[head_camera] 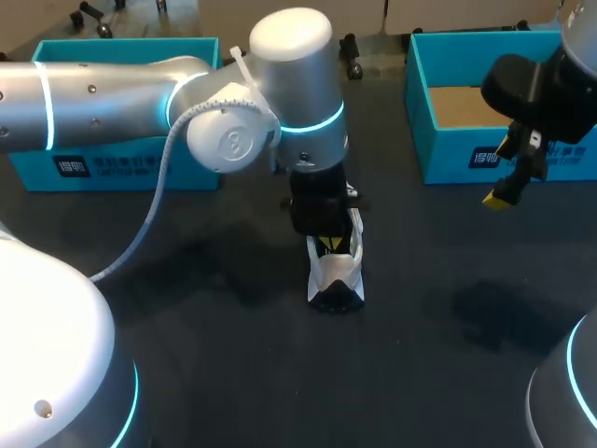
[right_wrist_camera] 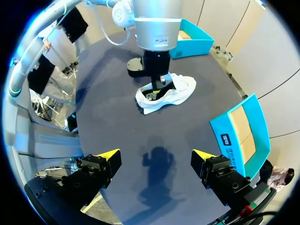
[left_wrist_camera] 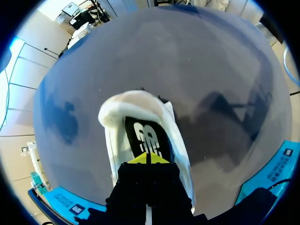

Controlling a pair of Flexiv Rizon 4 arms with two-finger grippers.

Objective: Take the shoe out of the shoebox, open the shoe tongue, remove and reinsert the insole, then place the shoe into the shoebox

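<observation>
Dark matte counter (head_camera: 233, 373) is being shared by a teal cardboard shoebox (head_camera: 121, 168) at the far left and a second teal shoebox (head_camera: 466, 154) at the far right. A white low-top shoe (head_camera: 336, 275) is standing on its sole between them, well apart from both and outside either box.

The left tool (head_camera: 328, 245) is being held straight down inside the shoe's opening. Its yellow tips are drawn narrow, almost together, against the black insole (left_wrist_camera: 145, 136). Whether an edge of the insole is being pinched between them cannot be told. The right tool (right_wrist_camera: 154, 153) is spread wide and is holding nothing, hanging above the counter just in front of the second teal shoebox and well apart from the shoe.

The insole step is judged to be the one in hand, and the shoe is being braced by nothing but its own weight. If the left tool is raised with a firm pinch, the whole shoe may be dragged up or tipped over with the insole, because the insole is probably being gripped by the snug lining. If the pinch is shallow, the insole may be lost halfway out and left buckled inside. On reinsertion, a folded front edge could be jammed against the tongue or the side walls. Steadying by the right tool would likely be needed.
</observation>
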